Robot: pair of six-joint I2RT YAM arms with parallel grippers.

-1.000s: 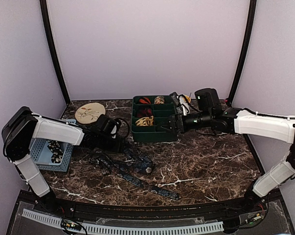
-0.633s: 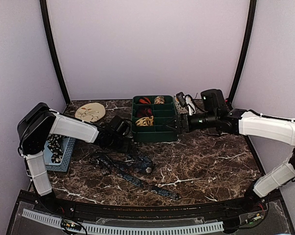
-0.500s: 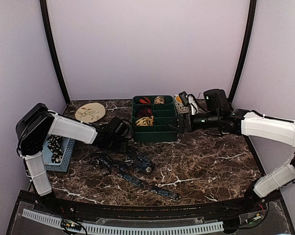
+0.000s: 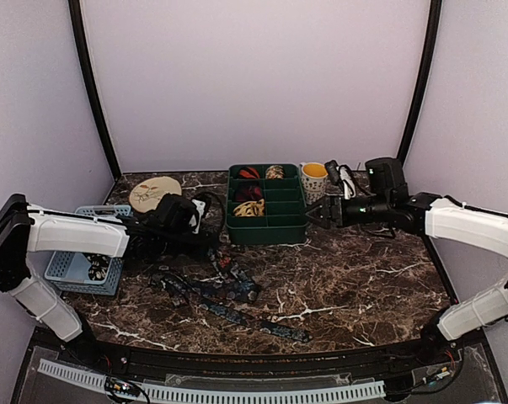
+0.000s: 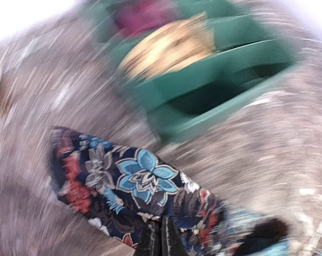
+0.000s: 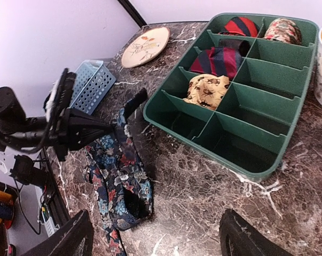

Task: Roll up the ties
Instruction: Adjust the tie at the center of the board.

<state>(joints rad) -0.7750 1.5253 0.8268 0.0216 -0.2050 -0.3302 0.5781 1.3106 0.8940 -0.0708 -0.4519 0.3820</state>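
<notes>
The tray is sitting at the back middle of the table, with four coils lying in it: two side by side in the back row, and one each in the next two rows on the left. The mug is standing just right of its back corner. The plate is lying well to its left, and the basket is sitting before the plate at the left edge. The tie is stretching across the table before the tray, from left toward front right. My left gripper is hanging over its left end, between basket and tray. My right gripper is hovering just right of the tray, before the mug.
</notes>
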